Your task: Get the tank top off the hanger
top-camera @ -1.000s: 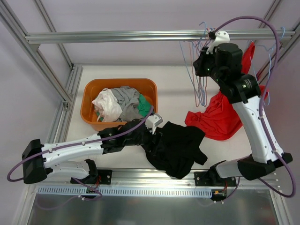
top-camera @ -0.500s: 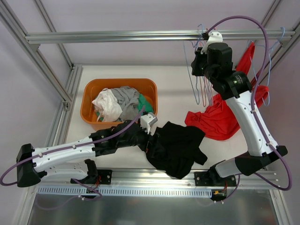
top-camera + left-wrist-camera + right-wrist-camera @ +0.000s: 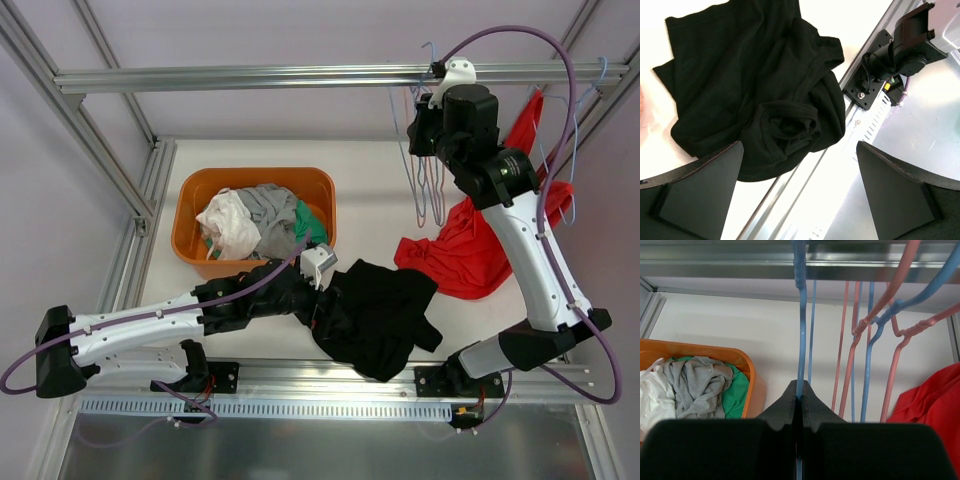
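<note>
Black tank top (image 3: 380, 315) lies crumpled at the table's near edge, at five o'clock from the orange basket (image 3: 185, 195). We note the left gripper (image 3: 322, 298) has just spread its fingers wide above it, so removal looks complete. The right gripper (image 3: 801, 395) stays clamped on the bare blue hanger (image 3: 801, 340). Spare hangers (image 3: 855, 350) crowd it, and a red garment (image 3: 470, 255) lies at five o'clock.

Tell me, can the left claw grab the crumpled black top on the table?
Probably yes. The left claw is wide open right above the crumpled black cloth top, with nothing between them.
</note>
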